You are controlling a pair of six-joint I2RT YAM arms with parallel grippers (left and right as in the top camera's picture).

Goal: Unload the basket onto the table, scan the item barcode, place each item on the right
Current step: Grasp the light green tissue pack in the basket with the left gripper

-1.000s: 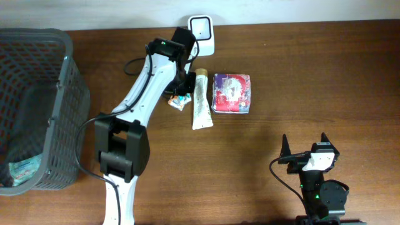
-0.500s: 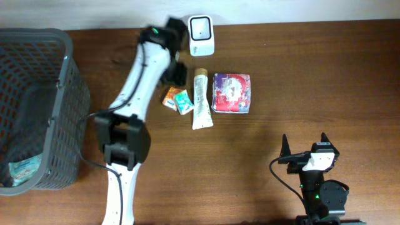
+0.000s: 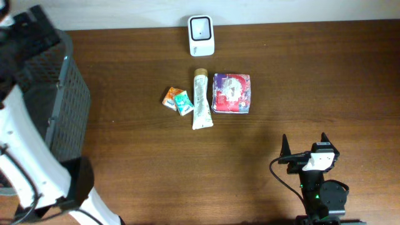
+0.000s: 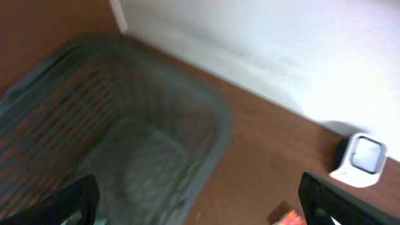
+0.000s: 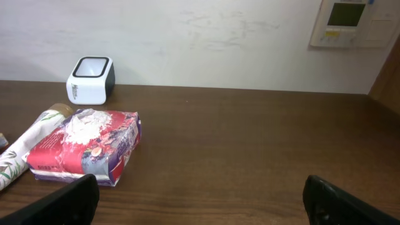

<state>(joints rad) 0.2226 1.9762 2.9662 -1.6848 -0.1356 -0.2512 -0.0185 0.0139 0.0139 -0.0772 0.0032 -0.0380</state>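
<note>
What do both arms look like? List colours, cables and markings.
The left arm has white links with black joints, blurred here. The right arm is black, with a small green light, a white block behind its end effector, and a black cable looping at its side. Both have dark, pointed fingers.

The left claw (image 4: 197, 203) released the small packet (image 3: 177, 100) and swung away over the basket (image 3: 70, 94).

legible text: none | pouch (image 5: 84, 147), tube (image 5: 28, 145) print: unreadable
</note>
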